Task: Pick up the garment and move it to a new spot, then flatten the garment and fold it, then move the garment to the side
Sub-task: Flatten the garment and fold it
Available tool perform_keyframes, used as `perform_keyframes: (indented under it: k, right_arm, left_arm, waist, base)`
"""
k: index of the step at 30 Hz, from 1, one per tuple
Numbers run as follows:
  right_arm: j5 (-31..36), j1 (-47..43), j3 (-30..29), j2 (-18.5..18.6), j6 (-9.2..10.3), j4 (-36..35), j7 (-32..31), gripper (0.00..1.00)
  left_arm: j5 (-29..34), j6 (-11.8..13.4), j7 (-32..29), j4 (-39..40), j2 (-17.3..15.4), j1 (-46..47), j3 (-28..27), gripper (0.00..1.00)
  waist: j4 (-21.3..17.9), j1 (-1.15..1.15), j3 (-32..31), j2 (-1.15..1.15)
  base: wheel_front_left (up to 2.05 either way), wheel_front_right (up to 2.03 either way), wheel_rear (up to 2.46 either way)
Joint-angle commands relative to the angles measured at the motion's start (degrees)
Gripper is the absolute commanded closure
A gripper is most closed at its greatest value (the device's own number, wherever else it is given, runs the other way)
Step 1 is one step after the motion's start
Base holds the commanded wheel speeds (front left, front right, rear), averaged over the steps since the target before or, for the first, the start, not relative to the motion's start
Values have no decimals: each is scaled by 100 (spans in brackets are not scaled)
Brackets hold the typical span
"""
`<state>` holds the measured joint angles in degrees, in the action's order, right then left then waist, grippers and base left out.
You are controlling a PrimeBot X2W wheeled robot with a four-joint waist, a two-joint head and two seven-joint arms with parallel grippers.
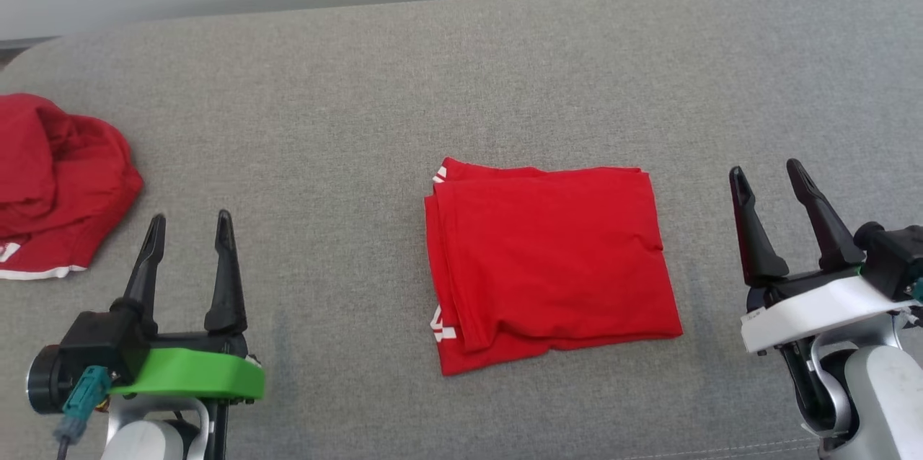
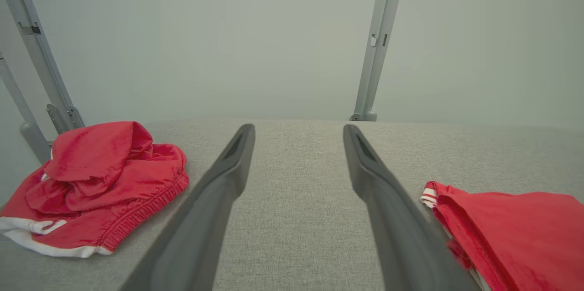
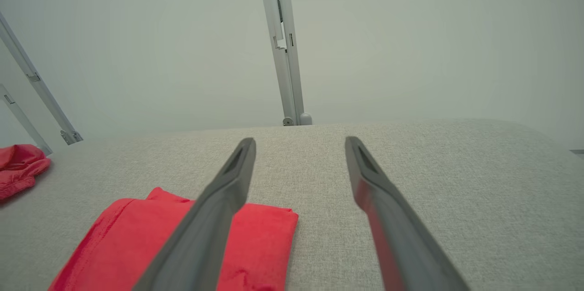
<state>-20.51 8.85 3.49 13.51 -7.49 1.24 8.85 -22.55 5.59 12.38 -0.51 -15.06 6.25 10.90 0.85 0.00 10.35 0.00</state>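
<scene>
Near the middle of the grey fabric-covered bench [image 1: 324,121]: the garment [image 1: 551,265], red, folded into a flat, roughly square packet, with white print peeping out at the near and far corners of its left edge. Lying flat, touched by neither hand.

At lower left of the head view, the left hand [image 1: 191,217] on its green mount, with fingers spread and nothing between them, poised over bare bench, well apart from the garment's left edge. At lower right, the right hand [image 1: 765,168] on its white mount, with fingers likewise spread and empty, near the garment's right edge without touching it.

Far out on the robot's left, by the bench's edge: a second red piece of clothing [image 1: 58,179], crumpled in a heap, white trim along its near hem.

From the left wrist: two dark fingers [image 2: 219,190] wide apart over grey cloth, crumpled heap to the left, a corner of the folded garment to the lower right. From the right wrist: the same open spread, folded garment behind that view's left finger, bare bench behind the other. Beyond the bench's far edge, a pale wall and grey metal posts [image 3: 283,44].
</scene>
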Motion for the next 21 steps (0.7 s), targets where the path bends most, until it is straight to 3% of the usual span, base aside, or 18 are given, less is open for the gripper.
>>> perform_keyframes:
  k: [1,21]
  right_arm:
    - [50,-152,27,48,0,-13,-19,0]
    - [127,-968,-207,-36,0,-187,-302,0]
  left_arm:
    - [-36,41,-48,55,-66,-176,-36,0]
    - [-101,135,-520,413,-288,-963,129,0]
  waist:
    - [40,0,-292,0]
    - [22,0,-1006,0]
  base:
    - [0,0,0]
    - [0,0,0]
